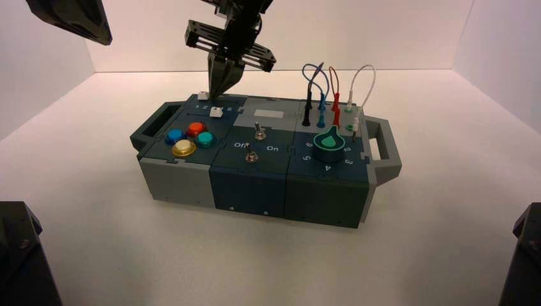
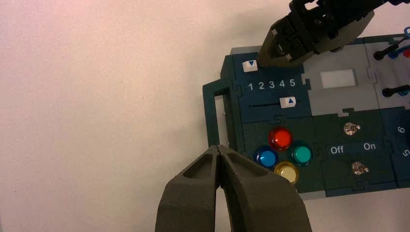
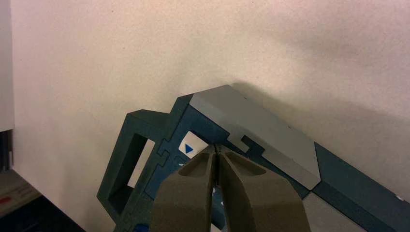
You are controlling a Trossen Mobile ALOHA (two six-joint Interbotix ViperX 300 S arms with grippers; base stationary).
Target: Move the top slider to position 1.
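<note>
The right claw [image 3: 217, 147], its fingers pressed together, sits at the top slider [image 2: 250, 66], which stands above the 1 (position 1 [image 2: 250, 87]), and hides the rest of that slot; in its own wrist view it covers most of the number row. The left claw [image 2: 218, 147], also closed, waits left of the box [image 2: 337, 148], whose far end that view cuts off

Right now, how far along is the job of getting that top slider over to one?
The top slider already sits at position 1, its pointer above that numeral. The right gripper, shut, is right beside the slider knob at the box's far edge. What's left seems only to be backing that arm away.
</note>
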